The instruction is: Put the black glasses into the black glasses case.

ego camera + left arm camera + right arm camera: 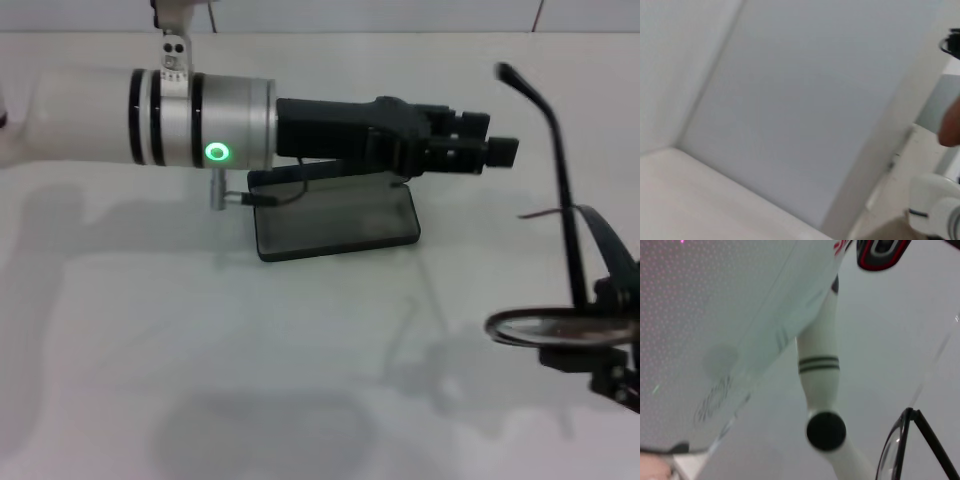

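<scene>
The black glasses case (335, 222) lies open on the white table (150, 330) at the centre of the head view, its grey lining facing up. My left arm reaches across from the left, and the left gripper (478, 148) hovers well above the table, past the case's right end. My right gripper (612, 345) at the lower right edge is shut on the black glasses (545, 326). It holds them above the table, right of and nearer than the case. One lens stands roughly upright and a temple arm (560, 170) sticks up. The glasses' rim also shows in the right wrist view (897, 450).
The left arm's silver wrist section (215, 120) with a green light spans the table's far left above the case. A white robot limb (821, 375) crosses the right wrist view. The left wrist view shows mostly a pale wall (805, 100).
</scene>
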### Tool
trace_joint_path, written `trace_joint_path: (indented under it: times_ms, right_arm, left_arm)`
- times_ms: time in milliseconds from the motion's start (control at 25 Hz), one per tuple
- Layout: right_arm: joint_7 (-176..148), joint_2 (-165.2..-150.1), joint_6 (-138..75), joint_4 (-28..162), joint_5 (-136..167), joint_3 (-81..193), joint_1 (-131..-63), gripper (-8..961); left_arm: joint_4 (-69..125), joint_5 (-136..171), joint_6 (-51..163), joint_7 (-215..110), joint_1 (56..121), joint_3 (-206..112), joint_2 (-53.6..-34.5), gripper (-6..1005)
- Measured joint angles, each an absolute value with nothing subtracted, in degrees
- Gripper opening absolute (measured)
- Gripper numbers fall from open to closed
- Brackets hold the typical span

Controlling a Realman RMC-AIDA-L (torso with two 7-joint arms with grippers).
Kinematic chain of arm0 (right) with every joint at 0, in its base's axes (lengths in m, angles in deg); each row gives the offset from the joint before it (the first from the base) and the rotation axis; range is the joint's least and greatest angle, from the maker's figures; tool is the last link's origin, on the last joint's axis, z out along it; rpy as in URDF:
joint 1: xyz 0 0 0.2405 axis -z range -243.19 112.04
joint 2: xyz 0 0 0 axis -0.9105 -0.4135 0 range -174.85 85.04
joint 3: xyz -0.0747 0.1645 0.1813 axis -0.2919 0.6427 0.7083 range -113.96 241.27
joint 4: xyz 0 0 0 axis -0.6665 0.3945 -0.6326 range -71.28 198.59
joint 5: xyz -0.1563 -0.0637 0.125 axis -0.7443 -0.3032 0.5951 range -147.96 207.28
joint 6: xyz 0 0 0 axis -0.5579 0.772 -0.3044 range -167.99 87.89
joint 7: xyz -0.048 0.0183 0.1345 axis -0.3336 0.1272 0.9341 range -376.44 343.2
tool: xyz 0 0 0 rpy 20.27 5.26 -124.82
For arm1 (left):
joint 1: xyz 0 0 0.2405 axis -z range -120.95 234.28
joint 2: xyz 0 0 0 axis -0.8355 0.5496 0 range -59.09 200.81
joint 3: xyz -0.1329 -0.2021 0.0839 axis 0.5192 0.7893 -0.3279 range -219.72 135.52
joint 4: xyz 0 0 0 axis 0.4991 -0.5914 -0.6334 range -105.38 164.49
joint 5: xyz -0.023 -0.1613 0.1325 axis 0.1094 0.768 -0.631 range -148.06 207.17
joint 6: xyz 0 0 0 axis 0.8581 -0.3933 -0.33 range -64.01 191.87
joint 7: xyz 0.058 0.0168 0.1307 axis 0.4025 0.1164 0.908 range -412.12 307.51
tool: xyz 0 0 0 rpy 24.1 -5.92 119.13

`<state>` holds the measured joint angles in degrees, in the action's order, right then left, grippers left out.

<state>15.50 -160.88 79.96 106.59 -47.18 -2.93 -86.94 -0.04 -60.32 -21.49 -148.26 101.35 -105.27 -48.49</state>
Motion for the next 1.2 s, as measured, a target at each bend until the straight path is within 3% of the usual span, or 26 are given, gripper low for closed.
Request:
trace_joint_path:
  times_ms: [400,1200]
  right_arm:
    - [22.19,-160.59,73.78,86.79,-45.65,-5.36,-99.39,102]
    - [30.76,-160.38,68.88,87.14,-49.16,-5.34,-97.80,101]
  left_arm:
    - [1.69,-46.30,-23.83,-129.42,99.31,-110.81,-49.17,640]
    - [2.06,-44.45,-28.95,-120.29,95.69,-110.86,-49.35,639]
